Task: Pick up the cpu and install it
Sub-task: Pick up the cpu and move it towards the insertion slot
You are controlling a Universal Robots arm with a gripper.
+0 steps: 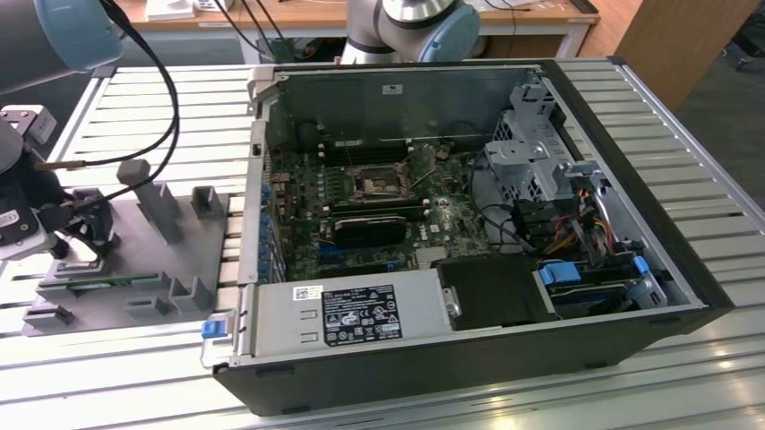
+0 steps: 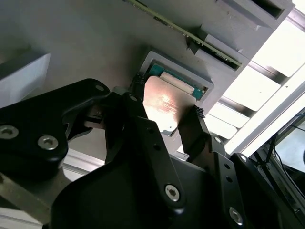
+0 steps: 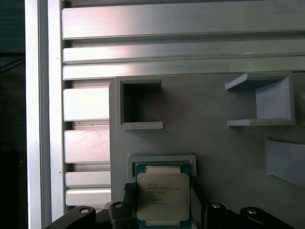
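Okay, we see gripper (image 2: 167,101) fingers (image 2: 197,119) straddling the cpu (image 3: 163,198) at two opposite edges; cpu lies flat in the pocket (image 3: 161,158) of the gray fixture (image 3: 214,143).

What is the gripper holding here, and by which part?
Cannot be told: the gripper straddles the cpu at two opposite side edges, with the cpu in its grey holder pocket.
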